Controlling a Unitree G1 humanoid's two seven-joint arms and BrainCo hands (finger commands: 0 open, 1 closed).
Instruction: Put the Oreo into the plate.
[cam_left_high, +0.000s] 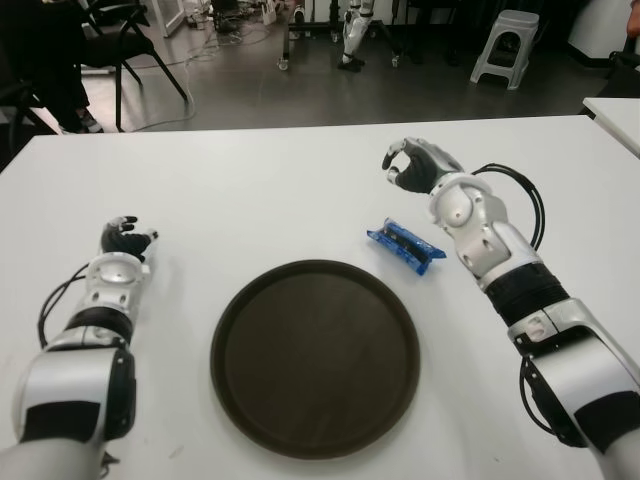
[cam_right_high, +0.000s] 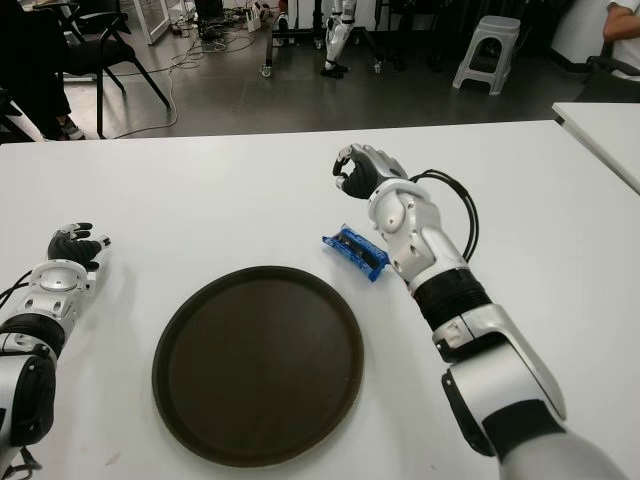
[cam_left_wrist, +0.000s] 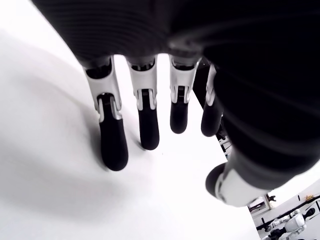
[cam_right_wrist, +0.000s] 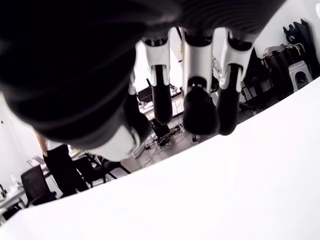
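A blue Oreo pack (cam_left_high: 405, 246) lies flat on the white table (cam_left_high: 260, 190), just past the right rim of the plate. The plate (cam_left_high: 315, 355) is a round dark brown tray near the table's front, with nothing in it. My right hand (cam_left_high: 402, 166) hovers beyond the pack, on its far side and apart from it. Its fingers (cam_right_wrist: 199, 107) are loosely bent and hold nothing. My left hand (cam_left_high: 126, 238) shows at the table's left, well left of the plate, with its fingers (cam_left_wrist: 113, 145) stretched out over bare tabletop and nothing in them.
Past the table's far edge are black chairs (cam_left_high: 125, 30), a grey stool (cam_left_high: 505, 45) and a person's legs (cam_left_high: 55, 70) at the far left. A second white table's corner (cam_left_high: 615, 110) shows at the right edge.
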